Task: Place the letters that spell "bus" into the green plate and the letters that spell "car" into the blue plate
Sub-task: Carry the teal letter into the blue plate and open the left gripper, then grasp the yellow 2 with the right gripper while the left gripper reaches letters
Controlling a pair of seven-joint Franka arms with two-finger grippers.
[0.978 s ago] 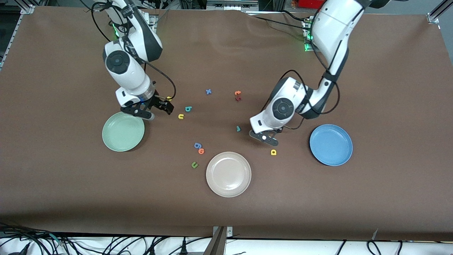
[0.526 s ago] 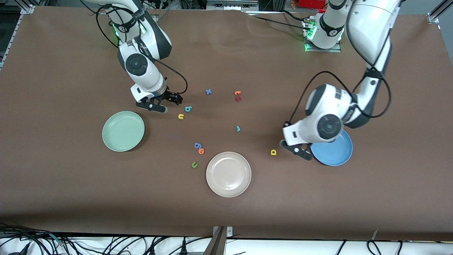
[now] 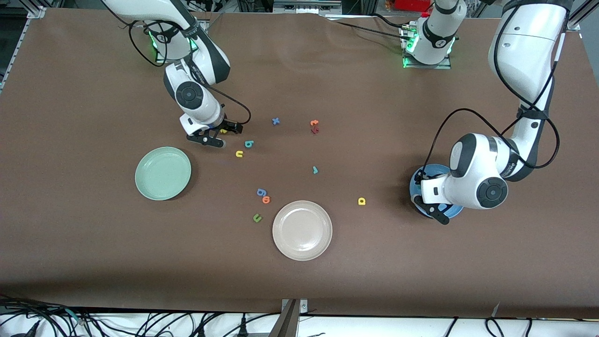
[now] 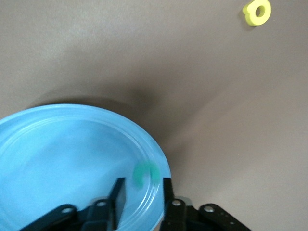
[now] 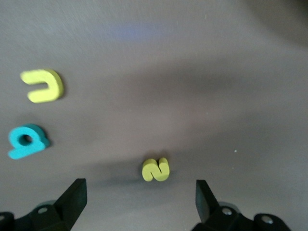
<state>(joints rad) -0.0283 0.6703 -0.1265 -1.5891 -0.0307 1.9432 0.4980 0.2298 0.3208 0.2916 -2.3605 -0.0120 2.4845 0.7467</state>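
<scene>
My left gripper (image 3: 433, 210) hangs over the blue plate (image 3: 415, 183), which the arm mostly covers. In the left wrist view its jaws (image 4: 142, 185) stand open, and the blurred teal "c" (image 4: 144, 174) is loose between the tips, above the blue plate (image 4: 62, 144). The yellow "a" (image 3: 361, 201) lies beside that plate and the teal "r" (image 3: 315, 170) is nearer mid-table. My right gripper (image 3: 216, 138) is open above the yellow "s" (image 5: 155, 169). The teal "b" (image 3: 249, 144) and yellow "u" (image 3: 239, 153) lie close by. Nothing lies in the green plate (image 3: 163, 173).
A beige-white plate (image 3: 302, 230) sits nearest the front camera. A blue "g" (image 3: 261, 192), an orange "o" (image 3: 266, 200) and a green "u" (image 3: 257, 217) lie beside it. A blue "x" (image 3: 275, 121) and orange and dark red letters (image 3: 314, 126) lie farther back.
The left arm swung from beside the "r" to over the blue plate and its jaws widened, freeing the "c". The right gripper moved from the green plate's edge to above the "s".
</scene>
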